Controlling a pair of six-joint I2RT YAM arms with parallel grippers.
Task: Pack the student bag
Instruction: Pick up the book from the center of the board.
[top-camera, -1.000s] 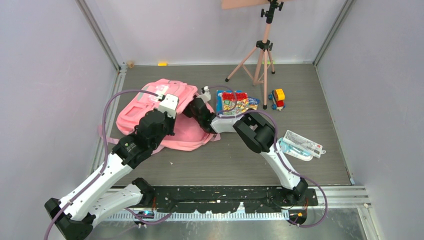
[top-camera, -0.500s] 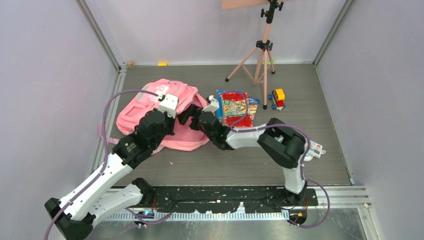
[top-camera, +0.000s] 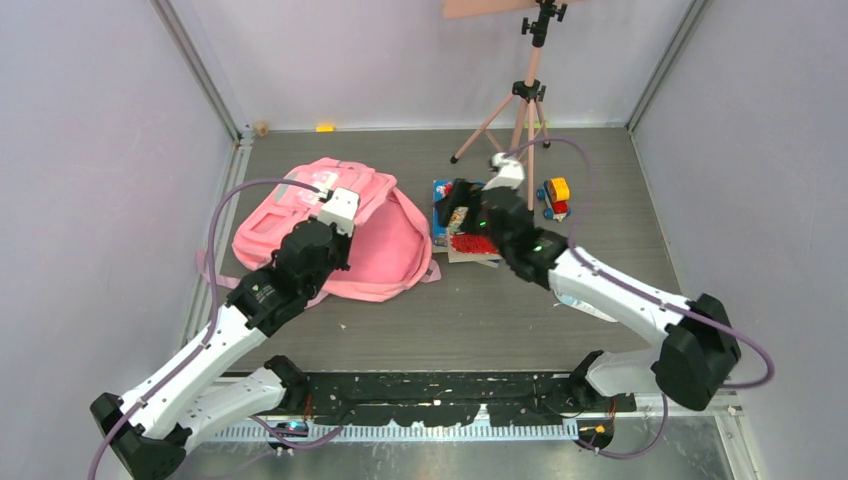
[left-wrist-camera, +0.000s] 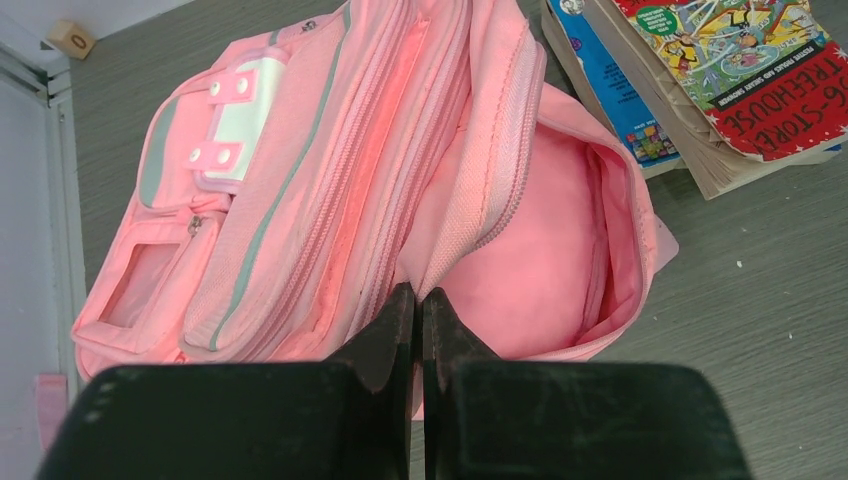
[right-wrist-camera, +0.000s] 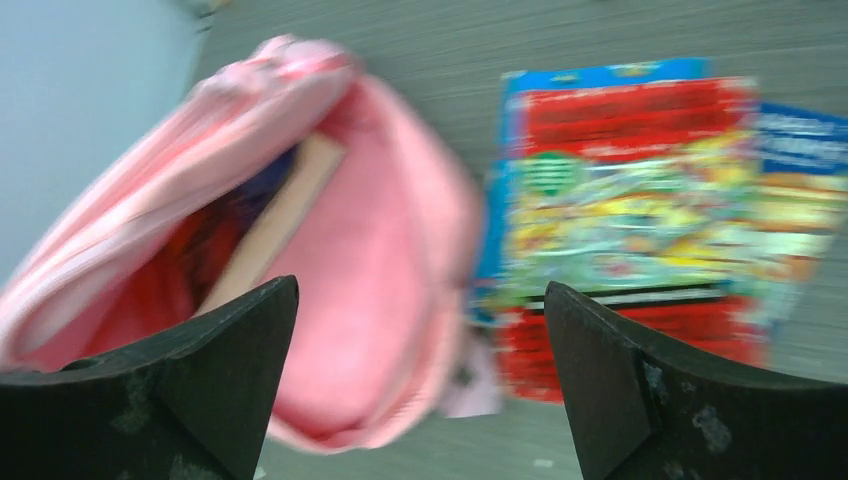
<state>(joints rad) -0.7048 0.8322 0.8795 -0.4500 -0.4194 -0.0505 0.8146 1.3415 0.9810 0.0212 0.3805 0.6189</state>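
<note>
A grey wood-grain table (top-camera: 500, 320) is sitting inside pale lilac walls (top-camera: 90, 150), with a pink tripod (top-camera: 520, 110) standing at the far side. The student bag (top-camera: 385, 250) is lying on the left-centre of the table, front pockets facing up and its main compartment gaping toward the right, just beside a stack of books (left-wrist-camera: 740, 70). A toy truck (top-camera: 555, 195) is resting beyond the books.

The step in hand appears to be fetching the next book while the mouth of the bag is being held open. The left end effector (left-wrist-camera: 417, 300) is pressing its fingers together on the zip edge of the opening, lifting that edge so the pink lining is showing. The right end effector (right-wrist-camera: 420, 300) is hovering over the left side of the stack with its fingers spread wide and nothing between them. The right wrist view is blurred, but something flat and tan seems to be sitting inside the bag already.

To do this well, the right arm should be coming down with one finger on each side of the top book's edge, taking only that book and not the one beneath. The left pinch should be holding the edge high, so the book can slide in flat.

The left arm is reaching forward and up the table, elbow raised, wrist bent down over the bag. The right arm is stretching diagonally from its base, forearm low, wrist angled down at the books.
</note>
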